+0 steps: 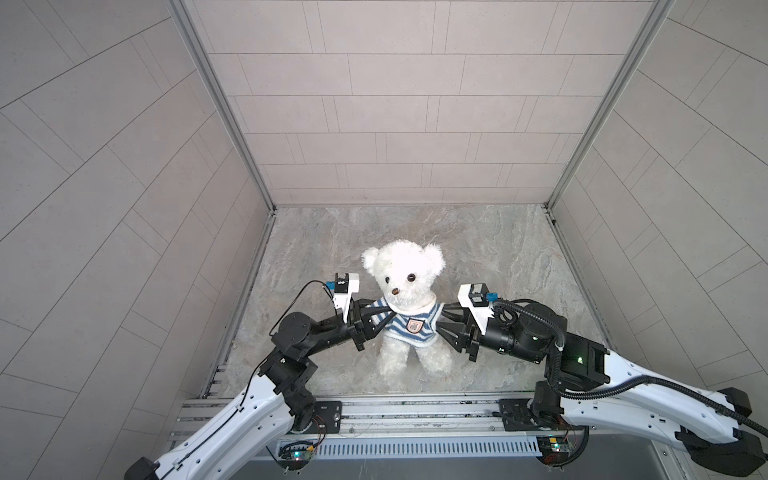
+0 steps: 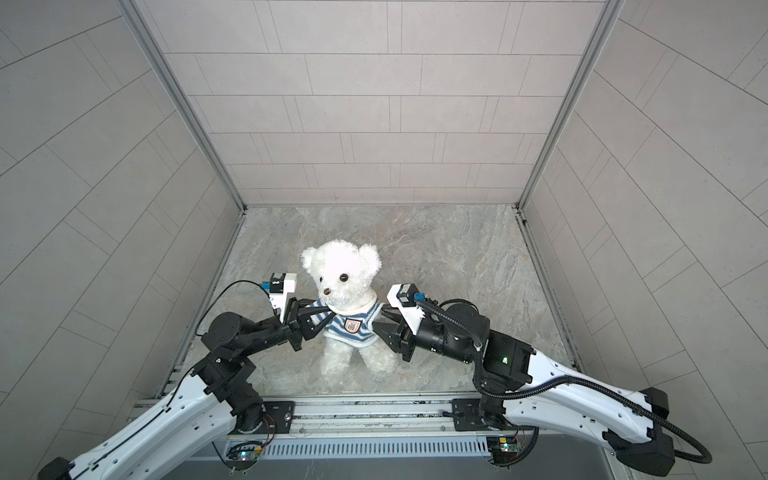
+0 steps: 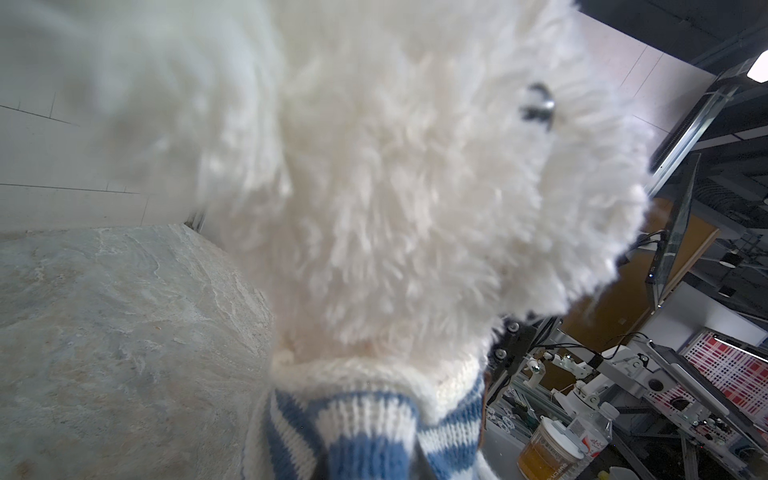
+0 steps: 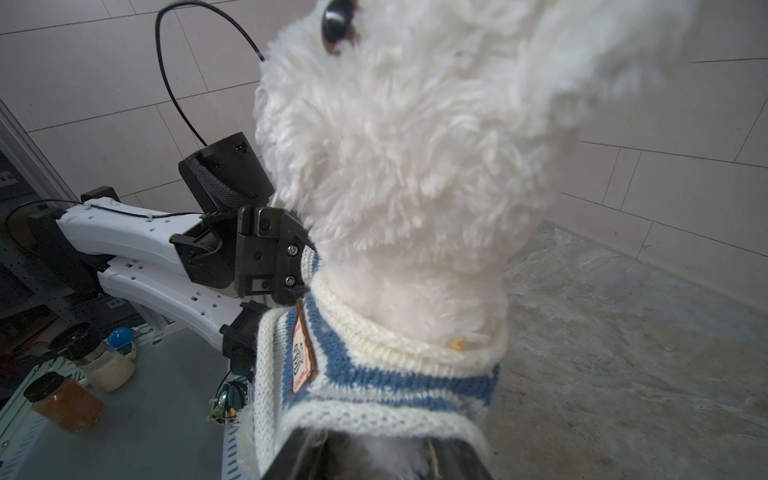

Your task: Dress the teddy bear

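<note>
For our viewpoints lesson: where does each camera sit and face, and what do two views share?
Top views: above the robot's base, looking down at the fluffy white plush teddy bear in its blue-striped knitted shirt; both arms, left gripper, right gripper show.
Left wrist: beside the bear's head, facing the workshop; hardly any robot shows.
Right wrist: opposite side, facing the left gripper.
Shared: both wrist views catch the bear's head and collar.

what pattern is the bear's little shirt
The shirt is knitted in blue and white stripes; the right wrist view shows it best.
</note>
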{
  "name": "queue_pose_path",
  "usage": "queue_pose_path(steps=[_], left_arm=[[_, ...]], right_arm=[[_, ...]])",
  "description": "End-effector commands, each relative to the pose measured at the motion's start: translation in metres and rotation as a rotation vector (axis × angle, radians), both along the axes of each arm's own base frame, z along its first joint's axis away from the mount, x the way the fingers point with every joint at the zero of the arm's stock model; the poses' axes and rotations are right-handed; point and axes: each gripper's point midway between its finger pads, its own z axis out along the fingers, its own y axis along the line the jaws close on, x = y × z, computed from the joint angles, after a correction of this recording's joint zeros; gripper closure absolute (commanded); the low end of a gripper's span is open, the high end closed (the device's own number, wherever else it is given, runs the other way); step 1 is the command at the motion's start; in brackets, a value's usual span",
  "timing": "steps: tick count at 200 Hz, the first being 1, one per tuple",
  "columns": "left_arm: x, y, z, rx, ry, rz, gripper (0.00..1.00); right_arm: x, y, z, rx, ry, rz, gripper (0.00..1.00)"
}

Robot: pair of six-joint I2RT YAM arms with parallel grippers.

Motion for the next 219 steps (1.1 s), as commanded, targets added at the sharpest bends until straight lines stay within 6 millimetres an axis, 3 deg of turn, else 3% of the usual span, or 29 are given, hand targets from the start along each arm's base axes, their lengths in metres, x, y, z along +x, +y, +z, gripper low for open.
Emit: queue_pose_path(steps=[1, 72, 103, 135, 177, 203, 219], left_arm=[[-0.014, 0.003, 0.026, -0.081, -0.087, -0.034, 1.0], [-0.013, 0.008, 0.028, -0.099, -0.092, -0.008, 1.0], [-0.014, 0.007, 0.029, -0.107, -0.093, -0.018, 1.0], [-0.014, 0.008, 0.03, -0.112, -0.092, -0.013, 1.0], [-0.013, 0.009, 0.028, -0.111, -0.092, -0.008, 1.0], [-0.01, 0.009, 0.024, -0.082, -0.096, 0.021, 1.0], [0.003, 0.014, 0.015, -0.024, -0.084, 0.11, 1.0]], right_arm=[[0.001, 0.001, 0.006, 0.012, 0.004, -0.007, 0.6], [0.002, -0.008, 0.0, 0.024, 0.028, -0.034, 0.51], [0.003, -0.008, -0.001, 0.022, 0.028, -0.037, 0.68], [0.001, -0.005, -0.004, 0.015, 0.039, -0.022, 0.74], [0.002, -0.008, -0.001, 0.025, 0.034, -0.031, 1.0], [0.0, -0.014, 0.006, 0.042, 0.019, -0.036, 1.0], [-0.004, -0.019, 0.011, 0.04, 0.006, -0.032, 1.0]])
